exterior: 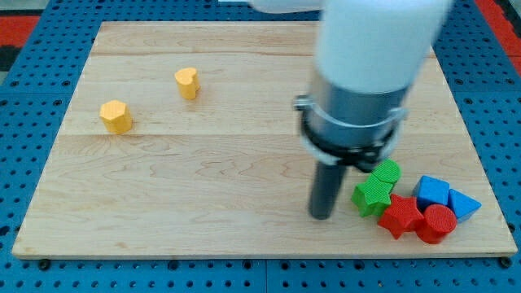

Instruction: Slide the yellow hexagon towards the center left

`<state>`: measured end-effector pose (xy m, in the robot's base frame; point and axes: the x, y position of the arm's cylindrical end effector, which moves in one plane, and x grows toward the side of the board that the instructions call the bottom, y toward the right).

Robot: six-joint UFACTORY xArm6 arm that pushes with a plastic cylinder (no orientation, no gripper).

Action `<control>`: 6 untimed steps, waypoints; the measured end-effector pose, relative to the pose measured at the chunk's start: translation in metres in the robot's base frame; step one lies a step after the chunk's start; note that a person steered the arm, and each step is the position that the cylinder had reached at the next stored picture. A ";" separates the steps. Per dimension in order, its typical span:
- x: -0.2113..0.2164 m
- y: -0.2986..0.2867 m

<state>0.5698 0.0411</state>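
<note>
The yellow hexagon (116, 116) sits on the wooden board (203, 163) at the view's left, a little above mid-height. A yellow heart-shaped block (187, 82) stands up and to the right of it. My tip (321, 216) rests on the board at the lower right, far from the yellow hexagon. It is just left of a green star block (373, 195), with a small gap between them.
A cluster sits at the lower right: a green round block (387, 172), a red star block (400, 216), a red round block (438, 223), a blue block (431, 192) and a blue triangle (463, 203). The arm's white body (370, 49) hides part of the board's upper right.
</note>
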 end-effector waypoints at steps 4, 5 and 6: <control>-0.091 -0.346; -0.157 -0.334; -0.204 -0.307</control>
